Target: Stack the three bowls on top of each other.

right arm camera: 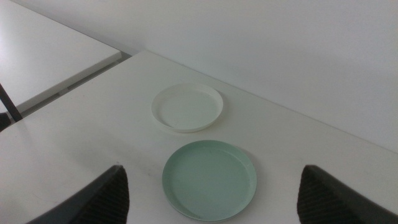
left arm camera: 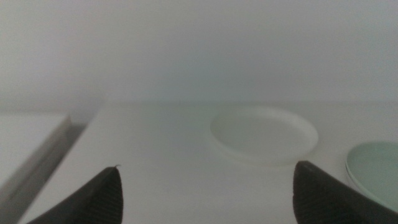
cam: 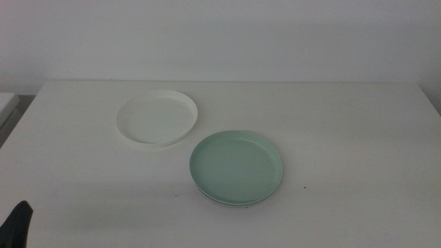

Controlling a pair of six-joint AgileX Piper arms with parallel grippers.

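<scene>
White bowl (cam: 158, 118) (one) beside stacked mint bowls (cam: 236, 166) (two)

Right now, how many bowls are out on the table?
2 clearly seen: a white bowl toward the far side, and a mint green bowl nearer the middle. A thin rim beneath the green one suggests a third hidden underneath.

White table (cam: 344, 138), plain white wall (cam: 220, 34)

Mint bowl (cam: 236, 167) stacked on another, white bowl (cam: 158, 118) sep.
</scene>
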